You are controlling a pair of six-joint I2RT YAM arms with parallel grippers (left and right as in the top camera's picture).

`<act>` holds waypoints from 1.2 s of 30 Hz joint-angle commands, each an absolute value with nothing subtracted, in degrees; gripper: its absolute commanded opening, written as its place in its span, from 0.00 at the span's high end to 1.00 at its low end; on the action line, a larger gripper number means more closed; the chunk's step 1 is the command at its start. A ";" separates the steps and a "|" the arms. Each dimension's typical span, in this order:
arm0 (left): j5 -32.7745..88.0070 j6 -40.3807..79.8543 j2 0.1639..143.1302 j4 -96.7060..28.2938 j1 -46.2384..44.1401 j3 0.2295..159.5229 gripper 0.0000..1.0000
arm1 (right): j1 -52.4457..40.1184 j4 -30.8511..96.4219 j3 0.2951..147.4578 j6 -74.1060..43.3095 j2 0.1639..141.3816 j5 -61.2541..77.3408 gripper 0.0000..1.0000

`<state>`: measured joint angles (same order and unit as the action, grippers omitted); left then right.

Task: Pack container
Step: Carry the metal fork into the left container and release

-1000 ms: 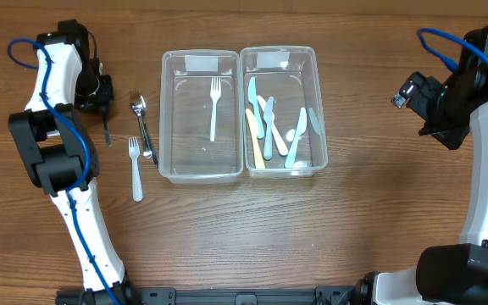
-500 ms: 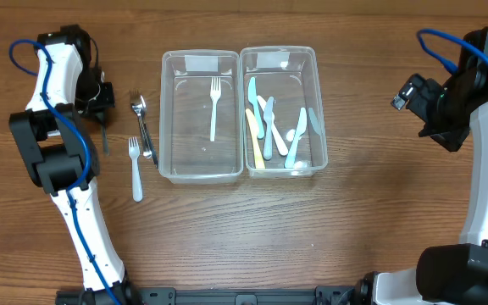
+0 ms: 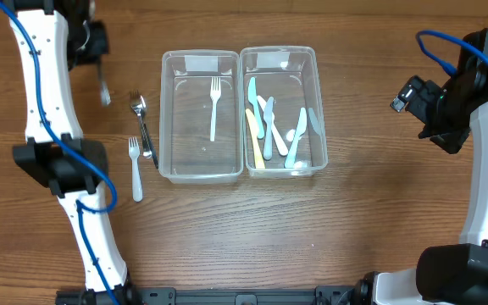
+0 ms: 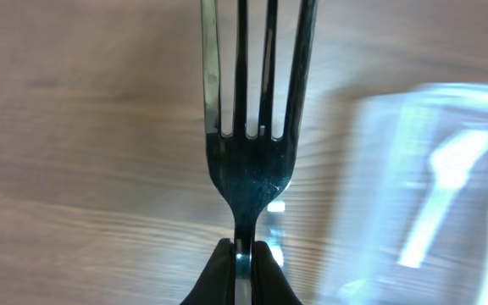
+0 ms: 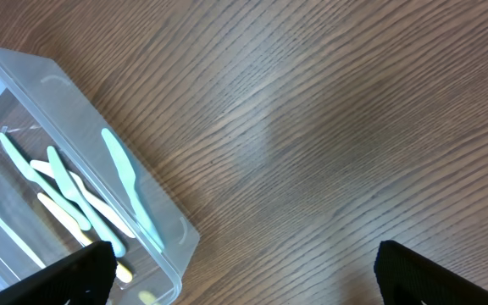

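Note:
My left gripper (image 4: pixel 244 269) is shut on the handle of a metal fork (image 4: pixel 252 127), its tines pointing away; overhead the fork (image 3: pixel 103 88) hangs in the air at the far left, left of the containers. Two clear plastic containers stand side by side: the left one (image 3: pixel 169 127) holds one white plastic fork (image 3: pixel 214 106), the right one (image 3: pixel 318 119) holds several plastic knives (image 3: pixel 269 127). A metal spoon and utensil (image 3: pixel 142 125) and a white plastic fork (image 3: pixel 135 168) lie on the table left of the containers. My right gripper (image 5: pixel 240 271) is open and empty, above bare table right of the knife container (image 5: pixel 100 195).
The wooden table (image 3: pixel 379 212) surrounds the containers. The right arm (image 3: pixel 456 102) stands at the far right. The left arm's column (image 3: pixel 53 127) runs down the left side.
My left gripper has lifted the metal fork off the table and risen toward the back left. The right arm has not moved.

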<state>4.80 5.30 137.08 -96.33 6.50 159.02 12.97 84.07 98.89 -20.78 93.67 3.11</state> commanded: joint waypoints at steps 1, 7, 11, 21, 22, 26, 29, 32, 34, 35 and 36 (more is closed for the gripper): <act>9.56 9.19 132.62 -96.82 -0.60 160.68 0.96 | 12.88 83.68 98.63 -21.06 93.56 3.14 0.00; 1.91 12.95 134.63 -95.96 -12.25 155.52 0.96 | 12.88 83.44 98.63 -21.06 93.56 3.14 0.00; -1.50 16.01 135.70 -89.41 -17.19 149.25 0.96 | 12.88 83.46 98.63 -21.06 93.56 3.14 0.00; -0.54 18.20 140.05 -82.30 -19.00 136.40 0.96 | 12.88 83.46 98.63 -21.06 93.56 3.14 0.00; -0.60 18.13 140.40 -82.43 -18.83 135.79 0.96 | 12.88 83.46 98.63 -21.06 93.56 3.14 0.00; -0.62 18.02 140.66 -82.41 -18.37 135.11 0.96 | 12.88 83.33 98.63 -21.06 93.56 3.14 0.00; -0.62 17.15 140.70 -82.59 -18.31 135.09 0.92 | 12.88 83.05 98.63 -21.06 93.56 3.14 0.00; -0.69 16.73 140.09 -83.77 -18.28 135.55 0.93 | 12.88 83.05 98.63 -21.06 93.56 3.14 0.00; -0.67 16.73 139.17 -84.68 -17.98 136.88 0.82 | 12.88 83.02 98.63 -21.06 93.56 3.14 0.00; -0.69 16.75 138.58 -85.41 -17.69 137.95 0.61 | 12.88 83.02 98.63 -21.06 93.56 3.14 0.00; -0.67 16.75 137.88 -86.37 -17.34 139.39 0.46 | 12.88 83.00 98.63 -21.06 93.56 3.14 0.00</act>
